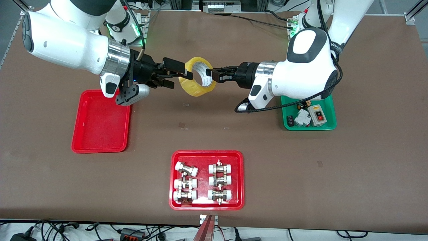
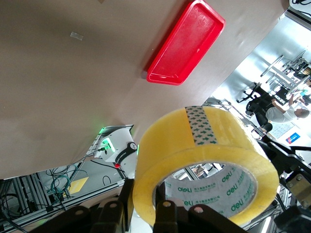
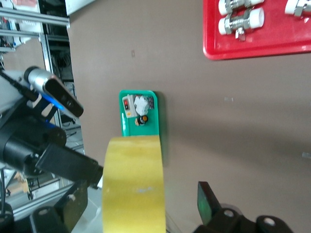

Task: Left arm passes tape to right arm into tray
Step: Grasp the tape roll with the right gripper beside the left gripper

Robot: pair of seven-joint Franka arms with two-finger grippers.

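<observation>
The tape [image 1: 197, 88], a yellowish roll with a white printed core, hangs in the air over the middle of the table. My left gripper [image 1: 210, 74] is shut on its wall, one finger inside the ring and one outside [image 2: 146, 206]. My right gripper [image 1: 183, 79] stands open at the roll's other side, its fingers astride the yellow band [image 3: 138, 206] without closing on it. In the right wrist view the tape [image 3: 133, 184] fills the gap between the jaws. The plain red tray [image 1: 100, 134] lies below the right arm, toward that arm's end of the table, and also shows in the left wrist view [image 2: 187, 43].
A green tray [image 1: 329, 125] with switches and small parts sits under the left arm. A red tray [image 1: 207, 204] holding several metal fittings lies nearest the front camera. Bare brown table lies between the three trays.
</observation>
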